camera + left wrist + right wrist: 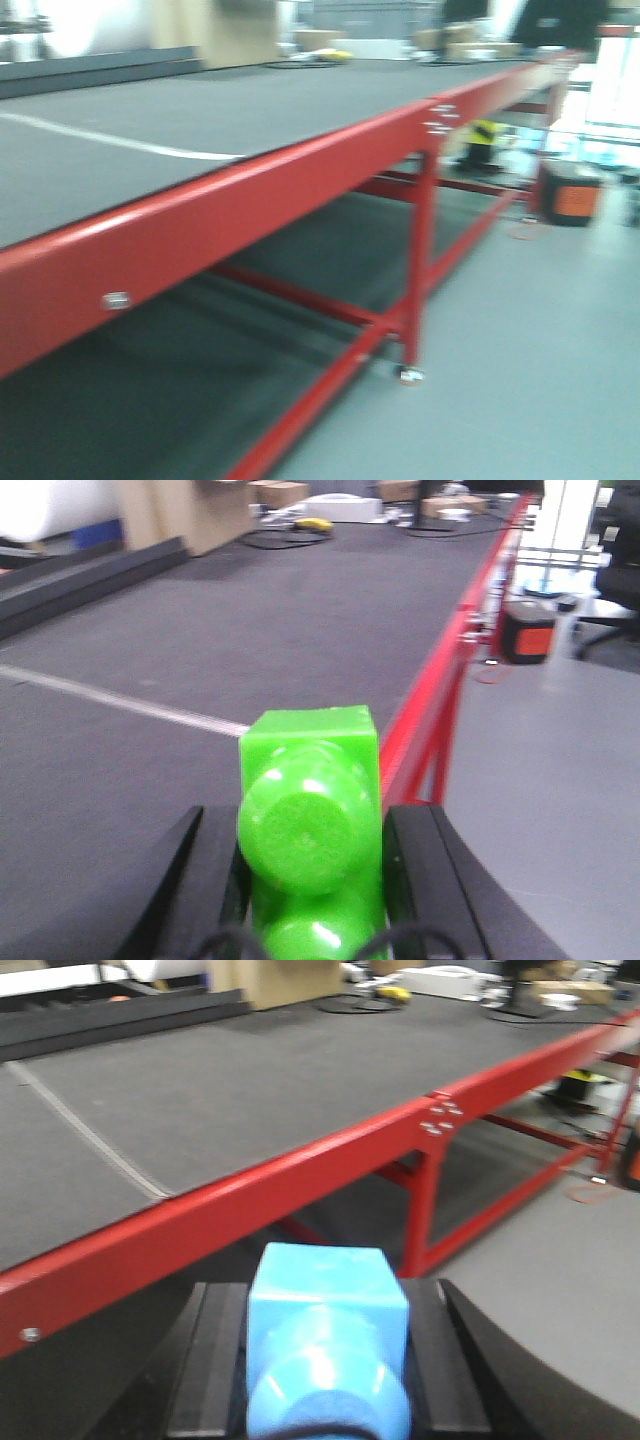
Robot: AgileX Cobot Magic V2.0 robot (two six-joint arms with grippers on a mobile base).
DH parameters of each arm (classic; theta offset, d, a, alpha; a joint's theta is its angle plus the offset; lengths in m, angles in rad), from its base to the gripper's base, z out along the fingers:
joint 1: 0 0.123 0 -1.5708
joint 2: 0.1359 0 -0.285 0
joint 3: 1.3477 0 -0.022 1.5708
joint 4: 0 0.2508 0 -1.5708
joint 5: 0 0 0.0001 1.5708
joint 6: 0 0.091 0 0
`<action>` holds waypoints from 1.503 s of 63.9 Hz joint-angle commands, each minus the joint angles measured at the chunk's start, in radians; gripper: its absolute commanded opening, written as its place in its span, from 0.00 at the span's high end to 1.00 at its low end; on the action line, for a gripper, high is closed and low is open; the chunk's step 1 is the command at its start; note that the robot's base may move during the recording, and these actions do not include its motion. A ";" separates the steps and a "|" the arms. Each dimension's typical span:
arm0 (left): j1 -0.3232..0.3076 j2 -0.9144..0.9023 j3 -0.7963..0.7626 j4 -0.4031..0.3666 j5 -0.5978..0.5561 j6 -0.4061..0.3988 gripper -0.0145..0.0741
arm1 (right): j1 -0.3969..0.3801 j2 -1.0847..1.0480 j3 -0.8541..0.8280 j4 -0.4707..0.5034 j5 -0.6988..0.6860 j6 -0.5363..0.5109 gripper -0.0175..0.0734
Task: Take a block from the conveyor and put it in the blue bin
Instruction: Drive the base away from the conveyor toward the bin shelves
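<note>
The right pincer (328,1365) is clamped on the blue block (325,1310), off the conveyor (260,1090), beside its red frame (300,1175). The left pincer (310,880) grips a green block (310,770). No bin is visible; hold firmly and release only above it.

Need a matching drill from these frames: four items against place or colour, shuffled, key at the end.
Column 1
1. blue block
2. green block
3. conveyor frame
4. belt

Column 2
A. glossy red, with silver bolts
B. clamped in the left gripper
C. dark grey, crossed by a white line
D. clamped in the right gripper

Pairs: 1-D, 2-B, 3-A, 4-C
</note>
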 commanded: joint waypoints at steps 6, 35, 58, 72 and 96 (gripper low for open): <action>-0.007 -0.006 0.003 -0.002 -0.018 -0.009 0.96 | -0.002 -0.004 -0.007 -0.006 -0.023 -0.007 0.98; -0.007 -0.006 0.003 -0.002 -0.018 -0.009 0.96 | -0.002 -0.004 -0.007 -0.006 -0.023 -0.007 0.98; -0.007 -0.006 0.003 -0.002 -0.019 -0.009 0.96 | -0.002 -0.004 -0.007 -0.006 -0.023 -0.007 0.98; -0.007 -0.006 0.003 -0.002 -0.019 -0.009 0.96 | -0.002 -0.004 -0.007 -0.006 -0.023 -0.007 0.98; -0.007 -0.006 0.003 -0.002 -0.019 -0.009 0.96 | -0.002 -0.004 -0.007 -0.006 -0.023 -0.007 0.98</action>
